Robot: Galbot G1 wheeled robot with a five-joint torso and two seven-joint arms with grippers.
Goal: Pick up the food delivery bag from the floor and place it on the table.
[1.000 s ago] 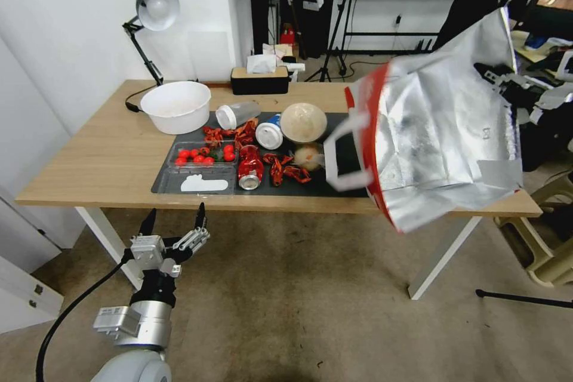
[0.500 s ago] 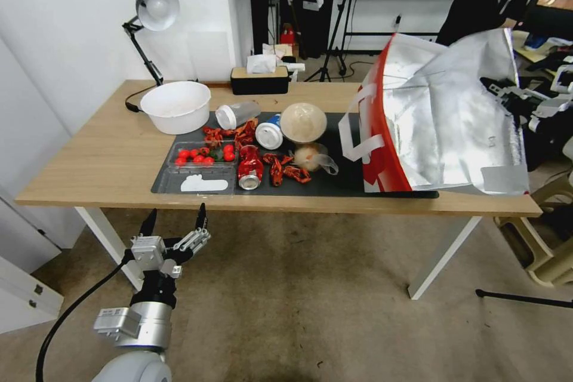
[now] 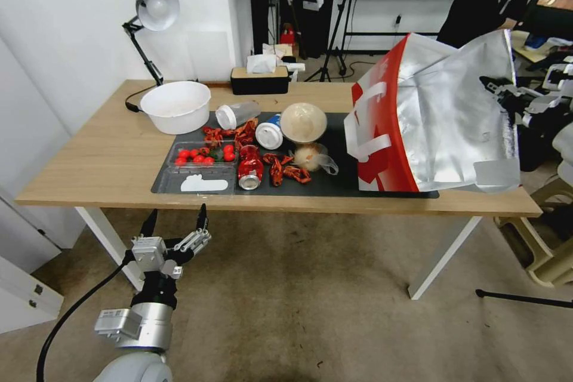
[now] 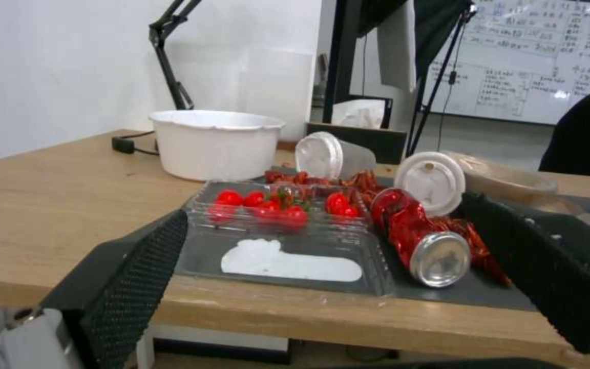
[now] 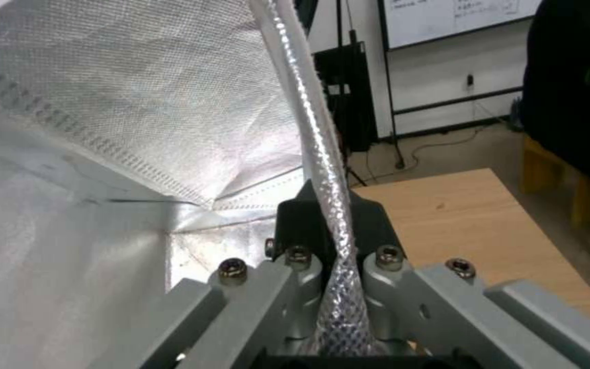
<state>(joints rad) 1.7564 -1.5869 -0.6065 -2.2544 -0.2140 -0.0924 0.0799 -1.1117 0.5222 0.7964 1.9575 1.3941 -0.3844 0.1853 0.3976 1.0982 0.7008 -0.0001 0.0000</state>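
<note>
The food delivery bag (image 3: pixel 441 119) rests tilted on the right part of the table (image 3: pixel 95 155), its base on the dark grey mat (image 3: pixel 345 131). Its red side with white loop handles faces left and the silver foil faces me. My right gripper (image 3: pixel 500 91) is at the bag's upper right rim, shut on it. The right wrist view shows the bag's rim (image 5: pixel 322 143) pinched between the fingers (image 5: pixel 366 225), foil lining (image 5: pixel 104 128) on one side and the table (image 5: pixel 459 220) on the other. My left gripper (image 3: pixel 173 221) hangs open over the floor (image 3: pixel 298 298), before the table's front edge.
On the mat's left part lie a tomato tray (image 3: pixel 203 158), a red can (image 3: pixel 249 170), red crayfish, tipped cups, a lidded bowl (image 3: pixel 303 122) and a small clear bag (image 3: pixel 313 157). A white bowl (image 3: pixel 176 106), a lamp (image 3: pixel 152 9) and a tissue box (image 3: pixel 259 79) stand behind.
The bag swung from hanging over the table's front edge onto the mat, then tipped more upright. The right gripper shifted slightly with it. The left arm stayed still.
</note>
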